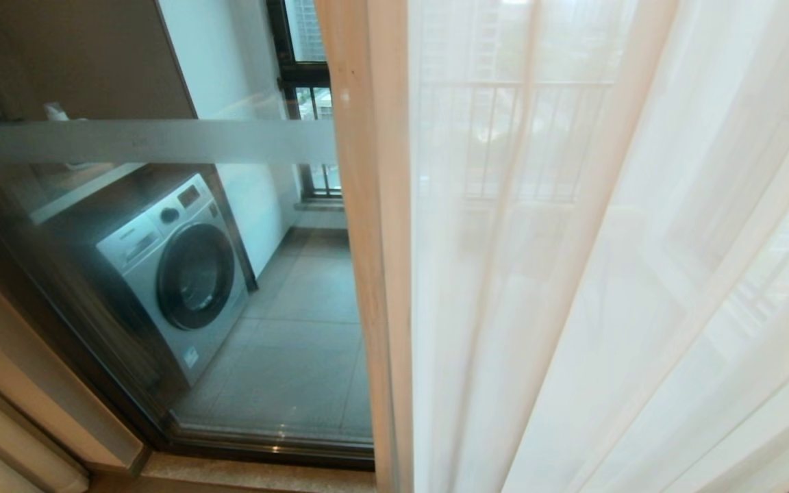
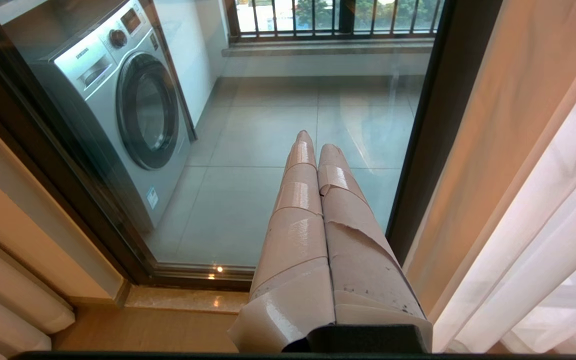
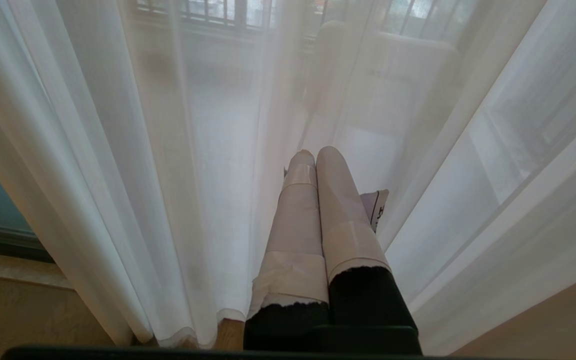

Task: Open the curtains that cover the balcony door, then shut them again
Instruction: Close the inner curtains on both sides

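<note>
Before the door (image 1: 161, 274), half veiled by curtains (image 1: 572, 274), both hands (left (image 2: 315, 147), right (image 3: 313, 152)) wait closed and empty, likely parked before reaching.

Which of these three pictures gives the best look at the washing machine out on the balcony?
The left wrist view: the washing machine stands clear behind the glass, its door and controls plain. The head view shows it dimmer, under a frosted band. The right wrist view shows only the curtains.

Grey tiled balcony floor (image 1: 305, 322) carries a silver washing machine (image 1: 175, 274) against the wall
</note>
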`<state>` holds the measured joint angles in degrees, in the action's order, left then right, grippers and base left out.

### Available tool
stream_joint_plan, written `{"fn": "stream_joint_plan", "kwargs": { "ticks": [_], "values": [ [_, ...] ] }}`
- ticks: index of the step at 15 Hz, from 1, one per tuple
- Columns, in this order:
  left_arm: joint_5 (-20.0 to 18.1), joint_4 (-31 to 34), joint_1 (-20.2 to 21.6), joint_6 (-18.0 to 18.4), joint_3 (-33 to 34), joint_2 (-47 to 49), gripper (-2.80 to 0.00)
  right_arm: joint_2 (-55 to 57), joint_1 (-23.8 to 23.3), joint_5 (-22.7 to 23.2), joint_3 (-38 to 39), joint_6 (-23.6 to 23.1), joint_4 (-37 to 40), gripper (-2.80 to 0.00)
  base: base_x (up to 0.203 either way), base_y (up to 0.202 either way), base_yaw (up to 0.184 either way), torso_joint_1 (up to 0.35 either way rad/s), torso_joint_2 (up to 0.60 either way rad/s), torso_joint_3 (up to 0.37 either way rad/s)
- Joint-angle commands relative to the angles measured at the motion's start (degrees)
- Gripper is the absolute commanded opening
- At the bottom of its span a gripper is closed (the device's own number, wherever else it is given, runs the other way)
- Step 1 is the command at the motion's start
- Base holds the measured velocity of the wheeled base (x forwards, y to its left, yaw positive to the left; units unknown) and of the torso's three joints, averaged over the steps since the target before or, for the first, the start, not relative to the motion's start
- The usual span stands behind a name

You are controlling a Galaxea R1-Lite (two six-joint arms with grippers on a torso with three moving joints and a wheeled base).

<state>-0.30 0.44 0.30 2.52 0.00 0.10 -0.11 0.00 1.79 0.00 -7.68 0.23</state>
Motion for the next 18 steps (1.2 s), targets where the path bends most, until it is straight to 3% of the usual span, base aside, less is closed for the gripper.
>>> {"fn": "stream_joint_plan", "kwargs": {
  "ticks": [1, 9, 18],
  "values": [
    [0.0, 0.0, 0.0, 0.0, 0.0, 0.1, -2.80, 0.1, 0.0, 0.1, 0.0, -0.1, 0.0, -2.80, 0.000, 0.000, 0.000, 0.000, 0.00, 0.000],
    [0.0, 0.0, 0.0, -0.1, 0.0, 0.1, -2.80, 0.1, 0.0, 0.1, 0.0, -0.1, 0.0, -2.80, 0.000, 0.000, 0.000, 0.000, 0.00, 0.000],
    [0.2, 0.0, 0.0, -1.2, 0.0, 0.1, -2.80, 0.1, 0.0, 0.1, 0.0, -0.1, 0.0, -2.80, 0.000, 0.172, 0.001, 0.003, 0.00, 0.001]
  ]
}}
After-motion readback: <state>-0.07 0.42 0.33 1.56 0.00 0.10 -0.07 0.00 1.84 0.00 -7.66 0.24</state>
